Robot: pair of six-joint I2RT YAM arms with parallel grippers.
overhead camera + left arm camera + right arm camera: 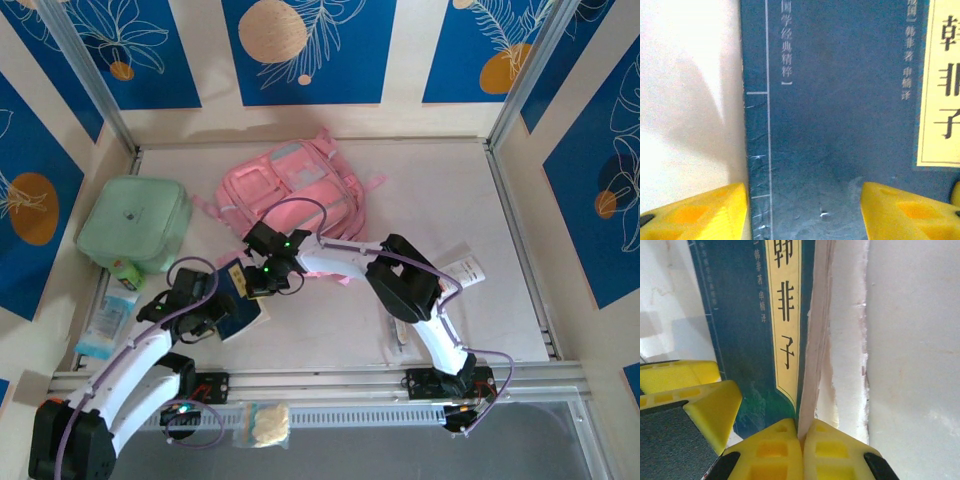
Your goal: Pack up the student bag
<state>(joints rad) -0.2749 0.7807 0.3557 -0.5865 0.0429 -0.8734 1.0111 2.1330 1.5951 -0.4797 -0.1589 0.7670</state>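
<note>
The student bag (pixel 300 185) lies flat on the table (pixel 480 220) in the upper centre of the top view, front pockets up. A mint-green case (pixel 135 220) sits apart from it at the left. Below the bag, left of centre, is a dark blue book (pixel 240 312), and both arms meet over it.

The right gripper (pixel 802 440) is close under the bag's lower edge. In its wrist view the yellow fingertips are pressed together on the book's page edge at the bottom of the frame, and the cover with its yellow title strip runs up the frame.

The left gripper (pixel 802 212) is to the lower left of the bag, farther from it. Its jaws stand apart: one yellow finger at the bottom left over bare table just beside the book's spine edge, the other at the bottom right over the cover, gripping nothing.
</note>
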